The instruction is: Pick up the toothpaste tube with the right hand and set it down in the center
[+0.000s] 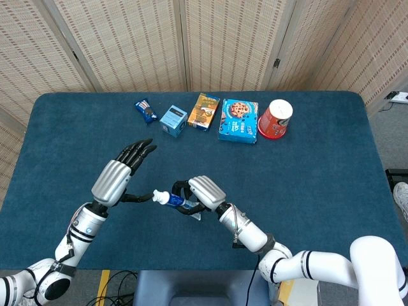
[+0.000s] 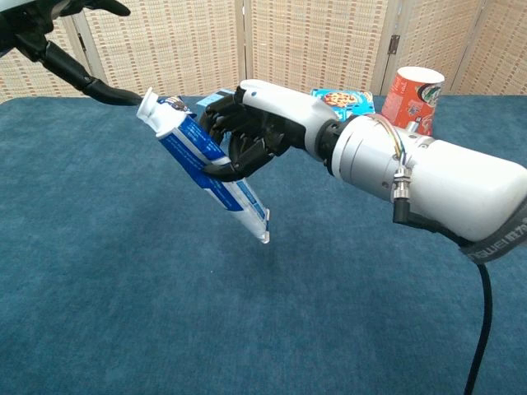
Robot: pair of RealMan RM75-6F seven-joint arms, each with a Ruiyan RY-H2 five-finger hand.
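My right hand (image 1: 199,192) (image 2: 247,132) grips the blue and white toothpaste tube (image 1: 171,199) (image 2: 206,169) around its middle and holds it tilted above the blue table, white cap up and to the left, flat crimped end down. My left hand (image 1: 120,173) hovers just left of the tube, fingers spread and holding nothing. In the chest view its dark thumb (image 2: 78,78) shows below part of the other fingers, its tip close to the cap; whether they touch I cannot tell.
Along the far edge of the table (image 1: 319,178) stand a small dark snack packet (image 1: 145,109), a light blue box (image 1: 173,120), an orange box (image 1: 204,111), a blue cookie box (image 1: 238,120) and a red cup (image 1: 275,119) (image 2: 414,97).
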